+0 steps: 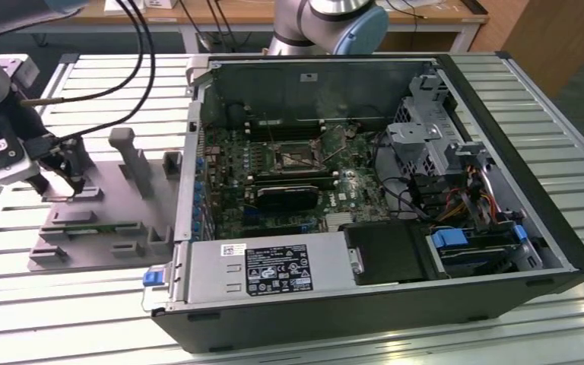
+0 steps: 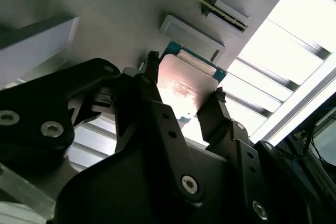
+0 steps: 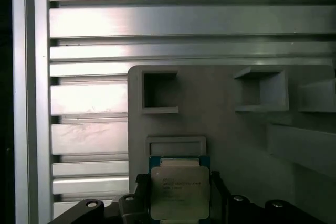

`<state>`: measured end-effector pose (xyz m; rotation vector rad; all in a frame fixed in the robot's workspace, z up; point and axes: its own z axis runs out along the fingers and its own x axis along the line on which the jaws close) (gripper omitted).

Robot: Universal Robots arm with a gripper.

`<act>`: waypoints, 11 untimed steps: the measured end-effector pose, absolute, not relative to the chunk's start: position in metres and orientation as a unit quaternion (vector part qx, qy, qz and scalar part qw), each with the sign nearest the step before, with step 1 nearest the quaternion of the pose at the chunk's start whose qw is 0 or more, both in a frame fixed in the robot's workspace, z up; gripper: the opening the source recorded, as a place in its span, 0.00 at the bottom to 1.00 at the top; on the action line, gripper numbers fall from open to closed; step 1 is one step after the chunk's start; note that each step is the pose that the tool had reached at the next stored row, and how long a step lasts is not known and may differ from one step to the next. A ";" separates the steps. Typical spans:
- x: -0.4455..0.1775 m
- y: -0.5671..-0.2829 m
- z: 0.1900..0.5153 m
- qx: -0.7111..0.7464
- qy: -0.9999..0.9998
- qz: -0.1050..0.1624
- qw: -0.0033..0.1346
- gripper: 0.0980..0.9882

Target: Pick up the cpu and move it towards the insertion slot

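The gripper [image 1: 58, 190] hangs just above the grey fixture [image 1: 99, 251], its fingers clasping the cpu [image 3: 179, 190] by two opposite edges, I'd say to keep it level. Well apart from the fixture, inside the open computer case [image 1: 373, 319], the insertion slot [image 1: 294, 157] lies face-up.

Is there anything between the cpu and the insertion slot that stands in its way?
Yes. The gripper holds the cpu over the grey fixture. In the exterior view, the fixture's upright post and the computer case's side wall stand between it and the insertion slot.
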<state>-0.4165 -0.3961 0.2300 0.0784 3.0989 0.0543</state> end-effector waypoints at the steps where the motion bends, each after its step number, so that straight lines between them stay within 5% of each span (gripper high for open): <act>1: -0.417 -0.396 0.233 0.025 0.999 0.018 0.021 0.50; 11: -0.417 -0.396 0.273 0.025 0.999 0.018 0.021 0.50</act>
